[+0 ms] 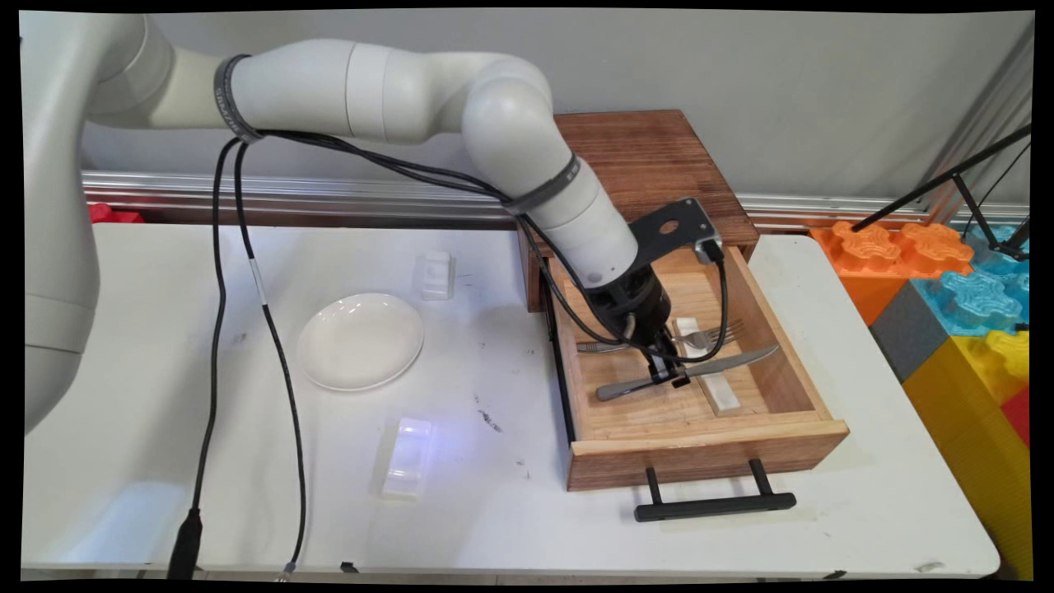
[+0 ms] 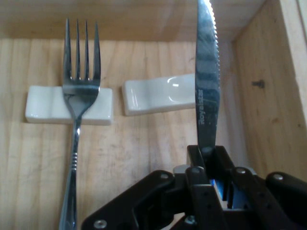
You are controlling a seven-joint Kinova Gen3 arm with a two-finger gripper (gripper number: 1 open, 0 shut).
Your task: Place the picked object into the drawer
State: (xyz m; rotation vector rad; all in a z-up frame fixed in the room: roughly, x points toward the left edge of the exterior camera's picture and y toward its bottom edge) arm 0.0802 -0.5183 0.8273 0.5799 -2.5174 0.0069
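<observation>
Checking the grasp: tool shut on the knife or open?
Shut: the tool has its fingers closed on the knife inside the open drawer.

A white worktop [image 1: 510,502] carries an open wooden drawer [image 1: 708,449] with a black handle [image 1: 715,504]. Inside lie a fork [image 2: 79,96] resting on a white cutlery rest [image 2: 43,108], a second white rest [image 2: 158,93] beside it, and a knife [image 2: 207,86]. On the worktop sit a white plate [image 1: 360,340] and two more white rests [image 1: 437,274] [image 1: 407,458]. Coloured foam blocks [image 1: 955,288] stand at the right.
</observation>
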